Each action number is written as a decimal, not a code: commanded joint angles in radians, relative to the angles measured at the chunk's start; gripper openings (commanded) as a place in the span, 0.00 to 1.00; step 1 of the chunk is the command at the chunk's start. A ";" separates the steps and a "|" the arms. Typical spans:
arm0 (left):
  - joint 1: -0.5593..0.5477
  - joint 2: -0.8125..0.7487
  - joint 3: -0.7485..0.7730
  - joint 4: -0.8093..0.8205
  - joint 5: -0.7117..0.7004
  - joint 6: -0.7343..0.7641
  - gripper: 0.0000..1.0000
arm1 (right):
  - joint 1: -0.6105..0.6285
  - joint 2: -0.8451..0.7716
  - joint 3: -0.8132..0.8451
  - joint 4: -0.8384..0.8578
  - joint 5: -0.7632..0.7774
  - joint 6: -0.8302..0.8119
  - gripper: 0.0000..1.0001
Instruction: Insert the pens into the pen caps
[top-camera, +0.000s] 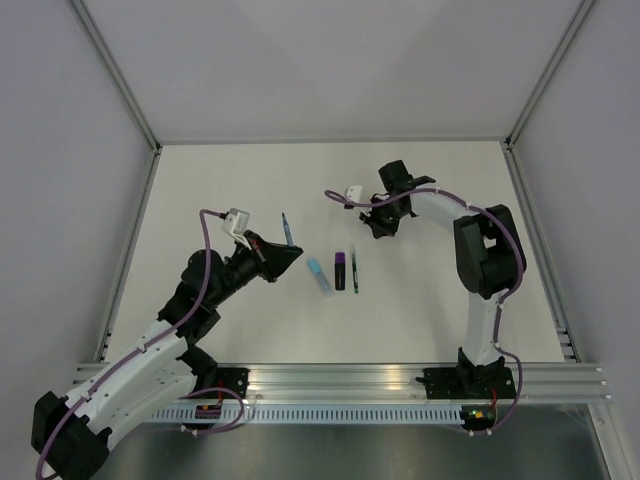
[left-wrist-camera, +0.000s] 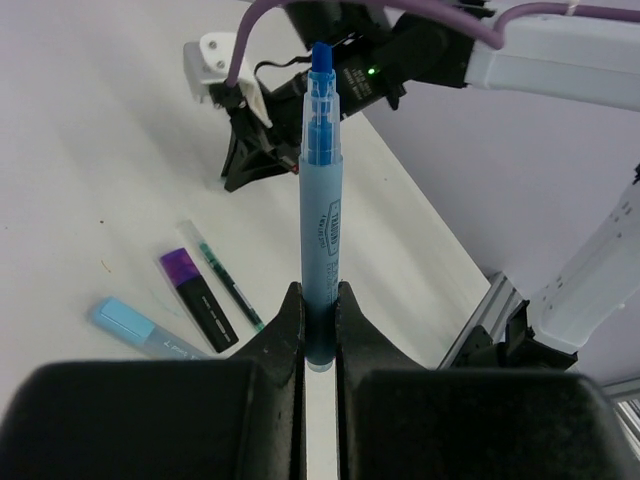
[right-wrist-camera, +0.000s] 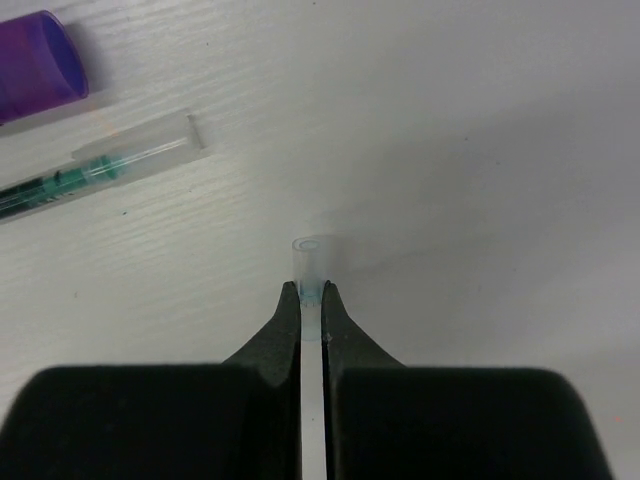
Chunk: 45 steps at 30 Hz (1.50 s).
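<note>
Tabletop (top-camera: 200, 180), plain white, lies beneath my left end effector (left-wrist-camera: 318, 295), clamped on the thin blue plastic pen (left-wrist-camera: 320, 220). My right end effector (right-wrist-camera: 311, 298) pinches a tiny clear tubular cap (right-wrist-camera: 310, 256) close to it.

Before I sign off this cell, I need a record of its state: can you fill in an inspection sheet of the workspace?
Surface: white table, a few faint specks.
Job's things: thin blue pen and small clear cap are gripped; light-blue highlighter, purple-ended marker and thin dark pen lie side by side mid-table.
Clutter: nothing seen.
Grippers: left gripper shut on the thin blue pen; right gripper shut on the small clear cap.
Cables: purple cables run along both arms.
Surroundings: white walls; aluminium rail at the near edge.
</note>
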 joint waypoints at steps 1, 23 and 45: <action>-0.003 0.023 0.026 0.017 -0.018 0.041 0.02 | -0.001 -0.161 -0.020 0.122 -0.023 0.112 0.00; -0.018 0.123 0.043 0.254 0.404 0.035 0.02 | 0.133 -0.858 -0.440 1.321 -0.126 1.524 0.00; -0.048 0.155 0.047 0.309 0.478 0.046 0.02 | 0.324 -0.803 -0.810 1.963 -0.042 1.852 0.00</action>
